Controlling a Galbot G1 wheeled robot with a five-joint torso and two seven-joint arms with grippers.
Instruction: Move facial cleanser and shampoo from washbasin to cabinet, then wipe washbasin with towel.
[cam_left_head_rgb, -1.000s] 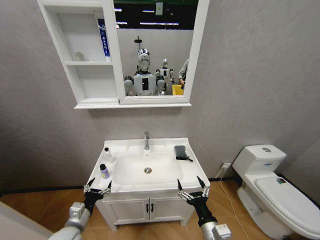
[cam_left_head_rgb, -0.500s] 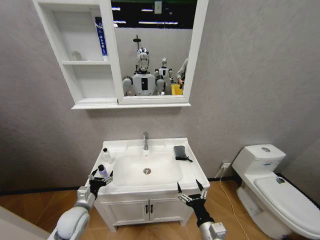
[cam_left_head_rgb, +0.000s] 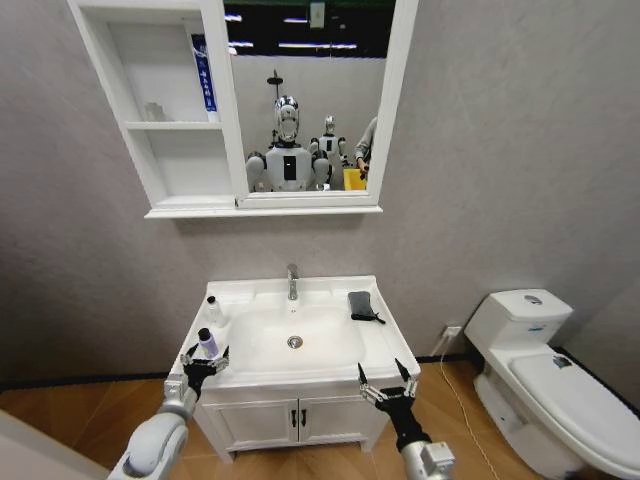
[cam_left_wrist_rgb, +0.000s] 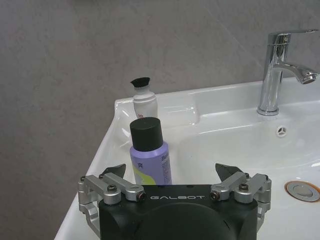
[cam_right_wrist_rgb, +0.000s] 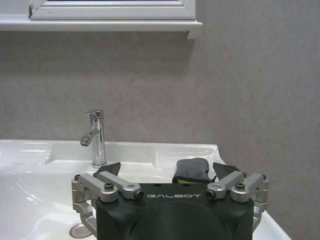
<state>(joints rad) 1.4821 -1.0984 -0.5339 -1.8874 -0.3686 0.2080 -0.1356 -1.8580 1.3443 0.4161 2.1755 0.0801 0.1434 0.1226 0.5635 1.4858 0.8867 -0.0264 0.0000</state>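
Left gripper (cam_left_head_rgb: 206, 362): spread wide, at the front-left corner of the washbasin (cam_left_head_rgb: 330, 368), jaws on either side of the purple bottle but not touching it; same spread in the wrist view (cam_left_wrist_rgb: 172, 172).
Purple bottle (cam_left_wrist_rgb: 149, 152): upright, black cap, on the left ledge of the surface, just beyond the left gripper and off-centre between its jaws, nearer the left one; near (cam_left_head_rgb: 208, 343) in the head view.
White bottle (cam_left_wrist_rgb: 144, 97): upright, dark cap, farther back on the same ledge, near the wall; apart from the purple one.
Right gripper (cam_left_head_rgb: 385, 385): spread, empty, hanging off the front-right corner of the washbasin, well short of the towel; idle.
Towel (cam_left_head_rgb: 362, 305): dark folded cloth on the right ledge, beside the bowl; also at (cam_right_wrist_rgb: 192, 169) past the right gripper.
Tap (cam_left_head_rgb: 293, 282): chrome, at the back centre, drain below it in the bowl.
Cabinet (cam_left_head_rgb: 178, 209): open shelves left of the mirror, high on the wall; a blue tube and a small clear item on the upper shelves, lowest shelf bare.
Step in hand: likely the reach for the first bottle; both bottles on the washbasin, nothing lifted yet.
Next move calls for: a little more advance so the jaws flank the bottle body below the cap, then a square, firm close; tall narrow bottle likely to tip if nudged off-centre; then a long lift to the cabinet.
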